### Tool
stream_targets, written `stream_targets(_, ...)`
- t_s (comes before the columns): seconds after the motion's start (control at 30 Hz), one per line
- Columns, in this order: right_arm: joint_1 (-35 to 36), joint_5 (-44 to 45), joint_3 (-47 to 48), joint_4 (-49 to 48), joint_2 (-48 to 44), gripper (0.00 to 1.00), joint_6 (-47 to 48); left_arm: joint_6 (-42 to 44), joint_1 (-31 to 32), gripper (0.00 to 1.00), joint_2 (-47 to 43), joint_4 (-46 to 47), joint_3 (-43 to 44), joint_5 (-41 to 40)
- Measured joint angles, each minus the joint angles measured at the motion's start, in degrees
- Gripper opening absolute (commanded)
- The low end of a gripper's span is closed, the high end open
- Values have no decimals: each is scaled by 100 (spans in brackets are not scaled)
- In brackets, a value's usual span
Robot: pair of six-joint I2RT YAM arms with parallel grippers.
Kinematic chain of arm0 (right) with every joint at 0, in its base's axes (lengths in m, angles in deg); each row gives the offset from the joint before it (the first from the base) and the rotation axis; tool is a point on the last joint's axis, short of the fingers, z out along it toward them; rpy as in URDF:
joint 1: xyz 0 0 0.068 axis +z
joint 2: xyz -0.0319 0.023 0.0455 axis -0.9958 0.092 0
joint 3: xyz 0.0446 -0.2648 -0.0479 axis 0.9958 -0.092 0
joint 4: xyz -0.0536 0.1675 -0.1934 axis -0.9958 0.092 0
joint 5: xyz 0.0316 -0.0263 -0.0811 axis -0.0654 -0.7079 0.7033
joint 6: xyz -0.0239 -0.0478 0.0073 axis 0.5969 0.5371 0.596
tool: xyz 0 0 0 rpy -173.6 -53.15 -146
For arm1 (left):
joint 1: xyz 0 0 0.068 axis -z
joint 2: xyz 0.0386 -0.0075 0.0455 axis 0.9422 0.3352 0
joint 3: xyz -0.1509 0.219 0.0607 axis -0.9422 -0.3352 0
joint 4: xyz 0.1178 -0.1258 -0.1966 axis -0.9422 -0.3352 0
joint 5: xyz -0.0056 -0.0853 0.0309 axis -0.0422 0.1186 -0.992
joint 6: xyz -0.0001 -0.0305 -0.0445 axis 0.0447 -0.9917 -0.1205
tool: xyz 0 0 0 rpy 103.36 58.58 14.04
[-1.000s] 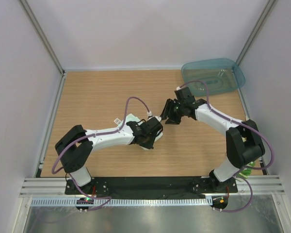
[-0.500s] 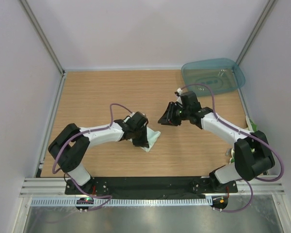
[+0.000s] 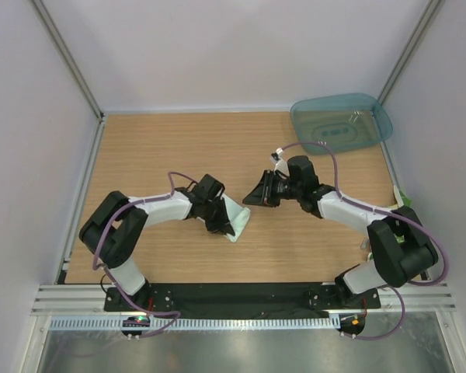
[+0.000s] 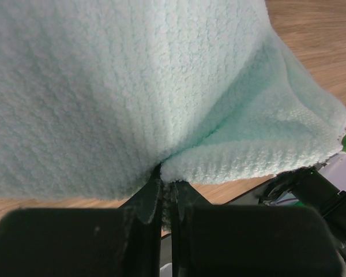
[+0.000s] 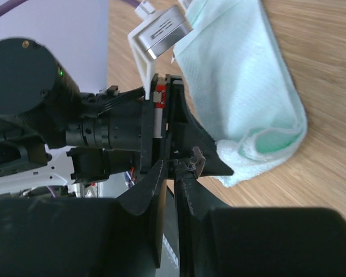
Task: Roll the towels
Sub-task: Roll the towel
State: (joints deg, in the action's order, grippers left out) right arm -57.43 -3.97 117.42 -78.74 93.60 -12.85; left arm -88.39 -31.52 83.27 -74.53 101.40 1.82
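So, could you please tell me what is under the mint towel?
Wooden table shows all round the towel. The left fingers are shut on its folded edge. Anything beneath the folds is covered and cannot be seen.

Wooden table [image 3: 155, 148], pale walls [image 3: 233, 47]

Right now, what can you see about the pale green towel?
The towel is small and pale mint, and it looks soft and fuzzy like terry cloth. It is folded over on itself into a thick, loose bundle, not a neat roll. It sits near the middle of the wooden table and seems to rest on it. The left gripper is shut on one folded edge.
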Motion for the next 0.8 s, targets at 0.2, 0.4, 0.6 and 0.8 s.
stream_targets(0.2, 306, -245, -144, -767, 634, 16, -83, 46, -166, 0, 319, -197, 280, 345)
stream_targets(0.4, 387, -365, -295, -1366, 1322, 14, -330, 79, -267, 0, 424, -304, 369, 511)
stream_targets(0.6, 382, -435, -297, -2026, 2079, 13, -605, 153, -409, 0, 433, -369, 374, 586)
stream_targets(0.8, 317, -466, -203, -2371, 2599, 13, -750, 225, -496, 0, 433, -415, 374, 614)
